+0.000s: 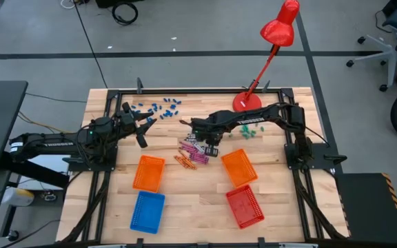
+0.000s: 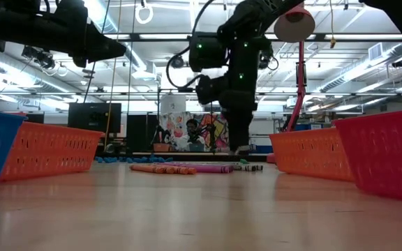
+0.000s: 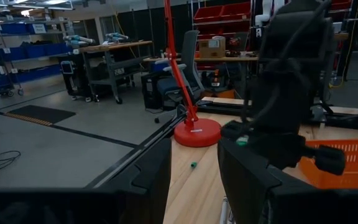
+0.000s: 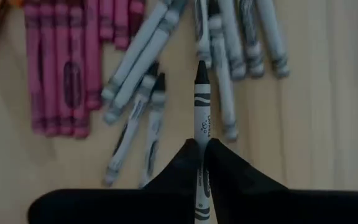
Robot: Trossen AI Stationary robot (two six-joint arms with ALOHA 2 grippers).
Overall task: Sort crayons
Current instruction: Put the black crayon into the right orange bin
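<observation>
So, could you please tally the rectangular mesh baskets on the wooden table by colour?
Orange rectangular mesh baskets: 2
Blue rectangular mesh basket: 1
Red rectangular mesh basket: 1
Total: 4

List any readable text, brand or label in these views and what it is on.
"TROSSEN": on the left arm, high view.
Wrapper print on the grey crayon held in the right tool: too blurred to read.
Wrappers of the pink crayons: print unreadable.
Shelf labels in the room: too small.
</observation>
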